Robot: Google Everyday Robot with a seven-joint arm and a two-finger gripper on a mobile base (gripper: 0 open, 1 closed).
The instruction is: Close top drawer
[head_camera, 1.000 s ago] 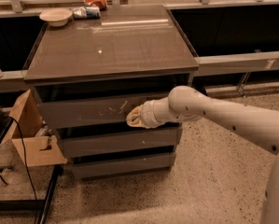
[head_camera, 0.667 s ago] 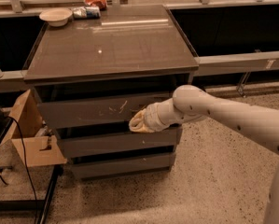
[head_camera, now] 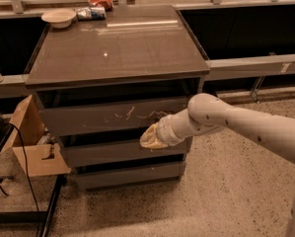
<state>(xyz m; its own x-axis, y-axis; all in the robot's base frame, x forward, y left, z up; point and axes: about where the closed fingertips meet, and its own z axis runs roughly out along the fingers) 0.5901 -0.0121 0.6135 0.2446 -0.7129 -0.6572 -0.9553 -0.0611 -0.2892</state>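
Note:
The top drawer (head_camera: 88, 118) is a wide grey flat front with pale scratches near its middle, just under the cabinet's tabletop (head_camera: 115, 48). A dark gap shows above it. My gripper (head_camera: 151, 138) is at the end of a white arm coming in from the right. It sits in front of the lower right part of the top drawer's front, at the seam with the second drawer (head_camera: 117, 153). Whether it touches the panel cannot be told.
A white bowl (head_camera: 58, 17), a can and a red packet stand at the tabletop's back edge. An open cardboard box (head_camera: 31, 142) and a black stand with a cable are at the cabinet's left. Dark shelving with metal rails runs behind. Speckled floor lies in front.
My gripper has moved slightly down and to the right along the top drawer's front. The drawer front looks unchanged in position.

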